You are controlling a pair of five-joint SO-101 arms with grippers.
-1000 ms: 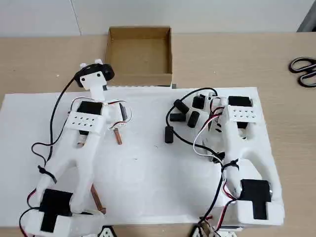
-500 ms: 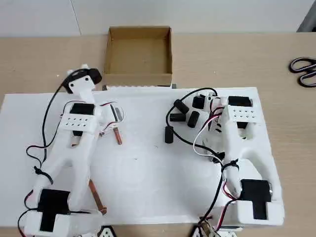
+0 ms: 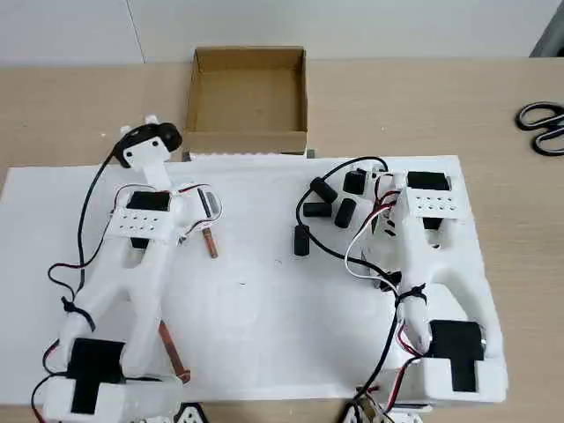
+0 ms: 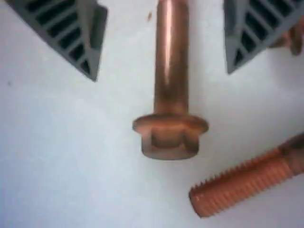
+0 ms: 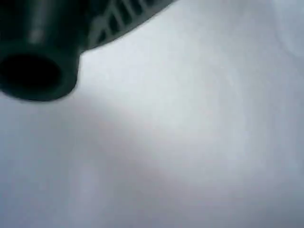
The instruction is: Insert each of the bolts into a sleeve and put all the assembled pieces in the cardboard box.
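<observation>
Bolts (image 3: 210, 242) and sleeves (image 3: 345, 211) sit on opposite halves of the white sheet (image 3: 264, 308) that covers your desk (image 3: 79, 97). The cardboard box (image 3: 248, 134) stands open on the bare wood just beyond the sheet's far edge. Seen from above, one bolt lies just beside your left arm (image 3: 141, 264), and a second bolt (image 3: 174, 351) lies nearer that arm's base. Four black sleeves are grouped in front of your right arm (image 3: 432, 238): three close together, the fourth sleeve (image 3: 301, 240) a little apart toward the middle of the sheet. A pair of scissors (image 3: 542, 128) rests on the desk at the far right, well apart from everything else.

Your left gripper (image 4: 161, 73) is spread wide and holds nothing. From its wrist camera, the two grey ribbed fingers (image 4: 71, 33) stand either side of a copper bolt (image 4: 171, 95), clear of its smooth shank. That bolt lies flat on the sheet with its flanged hex head toward the camera. The threaded end of another bolt (image 4: 240, 185) lies near the head without touching it.

Your right gripper (image 5: 114, 21) is low over the sheet, with a black sleeve (image 5: 35, 66) close by it, bore facing the camera. You cannot tell from these pictures whether the gripper is closed on the sleeve or merely beside it.
</observation>
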